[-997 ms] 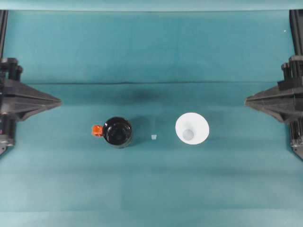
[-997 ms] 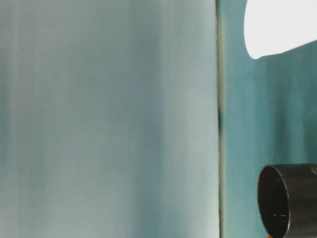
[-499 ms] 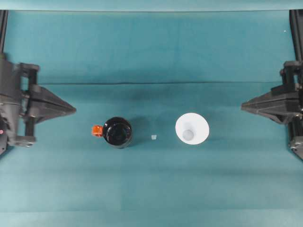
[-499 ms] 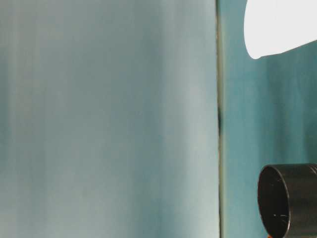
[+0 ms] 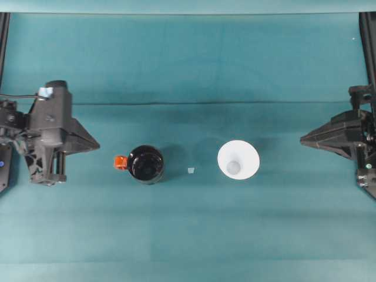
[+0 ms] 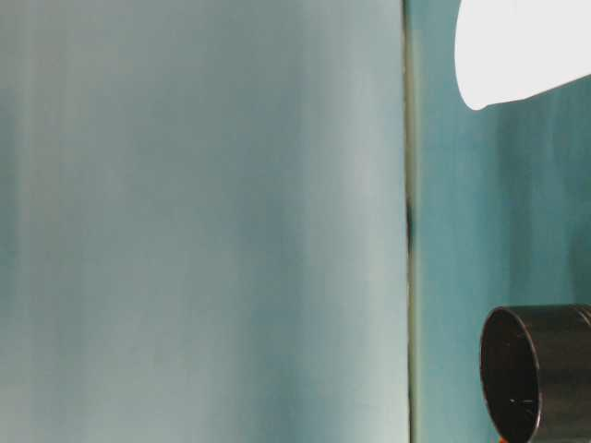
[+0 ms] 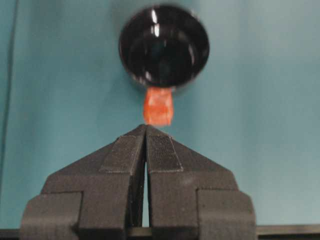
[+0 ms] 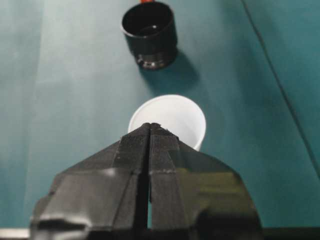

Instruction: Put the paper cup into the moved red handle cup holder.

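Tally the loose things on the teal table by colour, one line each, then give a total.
White: 1, the paper cup
Black with a red tab: 1, the red handle cup holder
Pale: 1, a tiny scrap between them
Total: 3

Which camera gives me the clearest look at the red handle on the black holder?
The left wrist view: the red handle sits sharp and central, pointing at the shut left gripper. Overhead shows it small at the black holder's left side. The right wrist view catches just a red sliver behind the rim.
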Action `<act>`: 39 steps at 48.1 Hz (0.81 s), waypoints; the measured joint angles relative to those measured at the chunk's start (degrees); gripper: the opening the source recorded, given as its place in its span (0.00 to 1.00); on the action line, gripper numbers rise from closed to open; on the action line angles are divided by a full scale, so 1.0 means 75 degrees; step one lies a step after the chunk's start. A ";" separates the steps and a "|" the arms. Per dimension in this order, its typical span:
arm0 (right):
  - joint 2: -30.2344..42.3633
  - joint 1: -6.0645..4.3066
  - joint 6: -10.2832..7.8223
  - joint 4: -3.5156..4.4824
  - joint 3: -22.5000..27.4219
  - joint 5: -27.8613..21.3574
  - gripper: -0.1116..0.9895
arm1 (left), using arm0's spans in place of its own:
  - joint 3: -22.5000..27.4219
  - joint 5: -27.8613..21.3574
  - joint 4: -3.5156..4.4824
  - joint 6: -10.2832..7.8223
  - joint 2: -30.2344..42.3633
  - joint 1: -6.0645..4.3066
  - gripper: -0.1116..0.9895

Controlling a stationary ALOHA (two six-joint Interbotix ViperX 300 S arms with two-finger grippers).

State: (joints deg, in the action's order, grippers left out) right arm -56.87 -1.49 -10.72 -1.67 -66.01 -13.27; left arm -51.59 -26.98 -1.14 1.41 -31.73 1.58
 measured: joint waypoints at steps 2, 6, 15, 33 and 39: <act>0.0000 -0.0012 0.0000 -0.0012 0.0000 -0.0012 0.00 | 0.0023 -0.0070 0.0000 -0.0023 0.0059 0.0000 0.12; -0.0012 -0.0082 0.0000 -0.0012 0.0000 0.0000 0.00 | 0.0070 -0.0094 0.0000 -0.0047 0.0105 0.0012 0.12; -0.0023 -0.0129 0.0000 0.0000 0.0000 -0.0012 0.00 | 0.0105 -0.0105 0.0000 0.0012 0.0129 0.0176 0.12; -0.0023 -0.0141 0.0000 0.0000 0.0000 -0.0012 0.00 | 0.0129 -0.0141 0.0000 0.0164 0.0188 0.0328 0.74; -0.0023 -0.0141 0.0000 0.0000 0.0000 -0.0012 0.00 | 0.0199 -0.0141 0.0000 0.0375 0.0340 0.0305 0.97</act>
State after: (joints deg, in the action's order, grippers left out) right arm -57.04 -2.55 -10.72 -1.67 -66.01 -13.36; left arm -50.10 -28.04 -1.14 4.22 -29.18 3.87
